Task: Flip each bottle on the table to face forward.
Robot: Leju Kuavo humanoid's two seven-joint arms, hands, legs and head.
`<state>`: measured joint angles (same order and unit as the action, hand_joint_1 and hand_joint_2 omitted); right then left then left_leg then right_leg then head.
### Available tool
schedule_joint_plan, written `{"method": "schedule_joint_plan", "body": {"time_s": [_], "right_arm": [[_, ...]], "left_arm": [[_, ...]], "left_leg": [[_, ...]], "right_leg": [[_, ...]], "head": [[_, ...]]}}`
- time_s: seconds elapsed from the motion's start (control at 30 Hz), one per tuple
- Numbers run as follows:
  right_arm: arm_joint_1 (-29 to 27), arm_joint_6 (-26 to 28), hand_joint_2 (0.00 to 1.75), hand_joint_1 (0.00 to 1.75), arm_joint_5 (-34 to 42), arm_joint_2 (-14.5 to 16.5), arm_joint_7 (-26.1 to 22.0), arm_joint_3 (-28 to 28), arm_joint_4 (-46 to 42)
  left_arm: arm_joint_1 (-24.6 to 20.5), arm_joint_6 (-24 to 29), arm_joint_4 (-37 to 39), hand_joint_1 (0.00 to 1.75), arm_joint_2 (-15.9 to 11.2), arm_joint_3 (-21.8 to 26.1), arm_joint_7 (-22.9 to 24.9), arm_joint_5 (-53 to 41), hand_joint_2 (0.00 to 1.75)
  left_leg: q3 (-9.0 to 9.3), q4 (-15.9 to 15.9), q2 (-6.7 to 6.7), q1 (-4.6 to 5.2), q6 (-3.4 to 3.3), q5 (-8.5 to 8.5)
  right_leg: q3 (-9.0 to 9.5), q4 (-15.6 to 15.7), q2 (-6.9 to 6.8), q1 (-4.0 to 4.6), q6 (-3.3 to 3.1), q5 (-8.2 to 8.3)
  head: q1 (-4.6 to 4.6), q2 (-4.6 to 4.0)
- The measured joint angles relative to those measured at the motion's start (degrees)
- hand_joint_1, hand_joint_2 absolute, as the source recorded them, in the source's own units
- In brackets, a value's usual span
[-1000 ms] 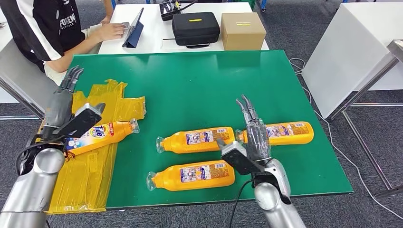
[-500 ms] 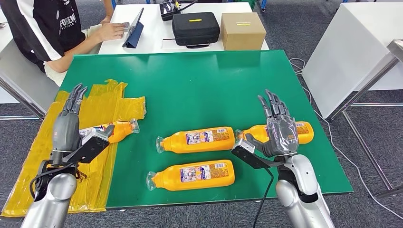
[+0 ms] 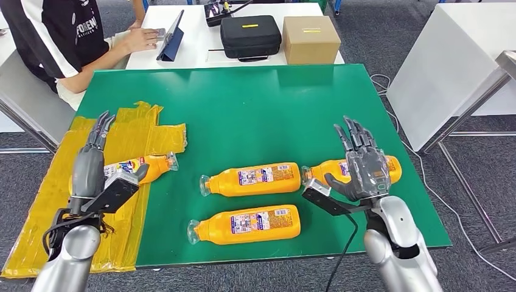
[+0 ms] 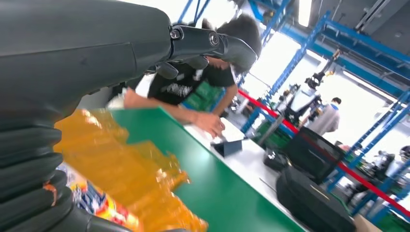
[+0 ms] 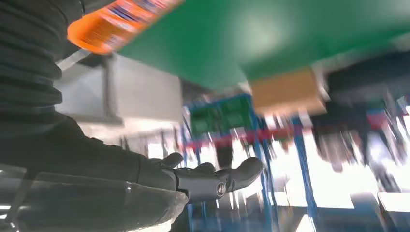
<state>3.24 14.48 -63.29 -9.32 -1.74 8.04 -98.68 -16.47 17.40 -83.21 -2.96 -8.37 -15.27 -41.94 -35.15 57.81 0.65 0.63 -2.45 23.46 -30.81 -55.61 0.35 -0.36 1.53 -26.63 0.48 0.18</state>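
Several orange bottles lie on their sides on the green table (image 3: 255, 103). One with its front label up (image 3: 141, 167) rests at the left, partly on yellow plastic. A middle bottle (image 3: 252, 178), a near bottle (image 3: 246, 224) and a right bottle (image 3: 389, 168) show small back labels. My left hand (image 3: 89, 165) hovers open above the left bottle, fingers straight. My right hand (image 3: 362, 163) is raised open over the right bottle, covering its middle. In the left wrist view the left bottle's label (image 4: 92, 203) lies under that hand (image 4: 96, 43). The right wrist view shows the right hand's fingers (image 5: 212, 176) spread in the air.
Crinkled yellow plastic sheet (image 3: 125, 131) covers the table's left part. A person (image 3: 61, 30) sits at the far left with a tablet (image 3: 170, 38). A black case (image 3: 250, 35) and a cardboard box (image 3: 311, 38) stand on the white table behind. A cable (image 3: 341, 249) hangs at the near edge.
Both hands have moved to the right, the left one also towards me. The right hand went from above the right bottle's cap end to above its middle. The left bottle is more covered.
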Motion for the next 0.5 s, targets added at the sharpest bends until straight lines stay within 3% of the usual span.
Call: {"method": "schedule_joint_plan", "body": {"time_s": [0.07, 0.13, 0.2, 0.27, 0.33, 0.4, 0.5], "right_arm": [[0.01, -1.29, 1.75, 0.0, 0.17, -0.81, 0.23, -0.22, -0.09], [0.59, -8.34, 1.75, 0.0, 3.18, -4.61, 0.45, -1.44, 0.06], [1.85, -19.13, 1.75, 0.0, 8.73, -11.83, 1.17, -4.11, 1.07], [3.52, -26.63, 1.75, 0.0, 13.97, -20.19, 2.44, -6.08, 3.14], [5.43, -29.85, 1.75, 0.0, 17.14, -26.09, 3.31, -6.19, 5.72], [6.8, -30.17, 1.75, 0.0, 17.84, -27.81, 3.55, -5.73, 7.85], [7.81, -29.98, 1.75, 0.0, 17.74, -28.15, 3.55, -5.12, 9.97]], "left_arm": [[0.21, -0.18, 0.01, 0.0, 0.22, -0.01, -0.3, 0.6, 1.75], [0.48, -0.26, 0.51, 0.0, 0.98, -0.2, -1.05, 1.98, 1.75], [0.57, 1.38, 1.89, 0.0, 2.21, -0.63, -0.99, 1.31, 1.75], [0.34, 2.16, 2.97, 0.0, 3.25, -0.85, -0.93, 1.6, 1.75], [0.1, -2.5, 2.71, 0.0, 3.73, -0.44, -3.46, 10.47, 1.75], [-0.12, -7.77, 1.74, 0.0, 3.79, 0.4, -5.64, 19.93, 1.75], [-0.68, -10.41, 0.38, 0.0, 3.77, 1.55, -5.81, 23.93, 1.75]], "left_leg": [[-0.01, 0.0, 0.0, 0.0, 0.0, 0.0], [-0.03, 0.0, 0.01, 0.05, -0.01, 0.0], [-0.05, 0.01, 0.02, 0.15, -0.03, 0.01], [-0.05, 0.02, 0.02, 0.22, -0.05, 0.02], [-0.05, 0.02, 0.01, 0.2, -0.06, 0.02], [-0.04, 0.02, -0.01, 0.16, -0.06, 0.02], [-0.04, 0.02, 0.0, 0.15, -0.06, 0.02]], "right_leg": [[0.0, 0.0, 0.0, 0.0, 0.0, 0.0], [-0.01, 0.0, 0.0, -0.02, 0.0, 0.0], [-0.01, 0.01, -0.01, -0.1, 0.03, 0.02], [-0.01, 0.01, -0.01, -0.16, 0.07, 0.04], [0.0, 0.0, -0.01, -0.14, 0.07, 0.04], [0.0, 0.0, 0.0, -0.12, 0.07, 0.04], [0.0, 0.0, 0.0, -0.11, 0.07, 0.04]], "head": [[0.0, 0.0], [0.01, -0.01], [0.02, -0.01], [0.01, -0.01], [0.01, 0.0], [0.01, 0.0], [0.01, 0.0]]}}
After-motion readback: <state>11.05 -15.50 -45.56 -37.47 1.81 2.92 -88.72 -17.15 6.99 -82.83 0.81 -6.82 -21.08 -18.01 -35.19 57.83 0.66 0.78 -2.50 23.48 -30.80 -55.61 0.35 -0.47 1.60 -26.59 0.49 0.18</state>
